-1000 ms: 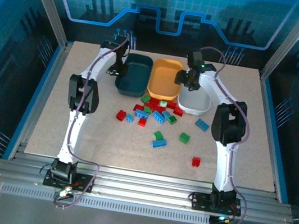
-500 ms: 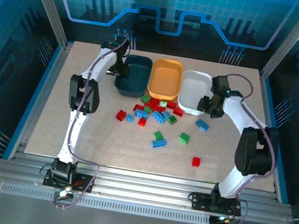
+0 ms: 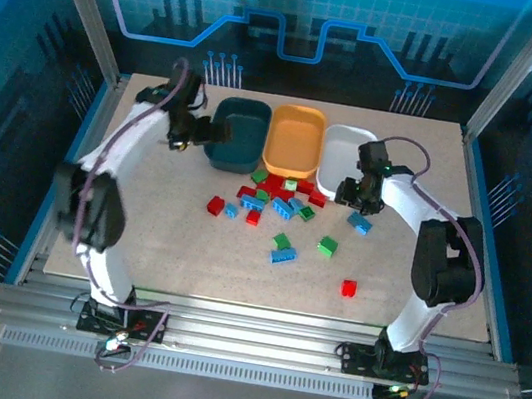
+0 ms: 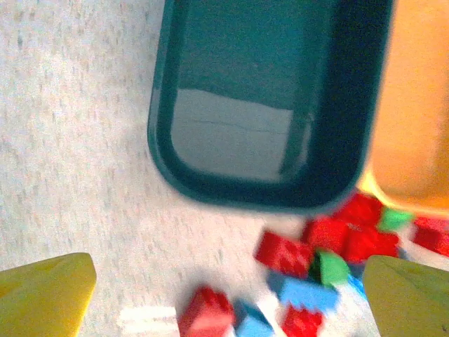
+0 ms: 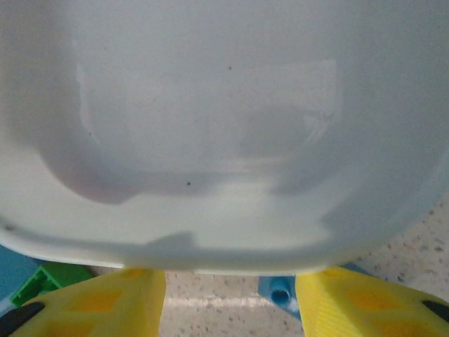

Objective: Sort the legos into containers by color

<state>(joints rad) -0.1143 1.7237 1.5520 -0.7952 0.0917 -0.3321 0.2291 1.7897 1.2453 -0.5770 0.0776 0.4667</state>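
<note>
Three trays stand in a row at the back: dark teal (image 3: 238, 134), orange (image 3: 293, 141), white (image 3: 345, 161). Red, green and blue legos (image 3: 276, 199) lie heaped just in front of them, with strays nearer: a red brick (image 3: 348, 288), a green one (image 3: 328, 245), a blue one (image 3: 283, 255). My left gripper (image 3: 214, 134) is open beside the teal tray's left near corner; from its wrist I see the teal tray (image 4: 266, 105) and blurred bricks (image 4: 284, 254). My right gripper (image 3: 353, 193) is open and empty at the white tray's (image 5: 224, 140) near rim, a blue brick (image 5: 280, 289) just beyond its right finger.
The bare tabletop (image 3: 166, 255) stretches in front of the heap. A blue brick (image 3: 360, 222) lies right of the heap, under my right wrist. The orange tray (image 4: 421, 105) touches the teal one. Metal frame posts (image 3: 495, 94) border the table.
My right arm swung from above the white tray out to the right, then down to its near rim. My left arm's elbow swung out left while its gripper stayed by the teal tray.
</note>
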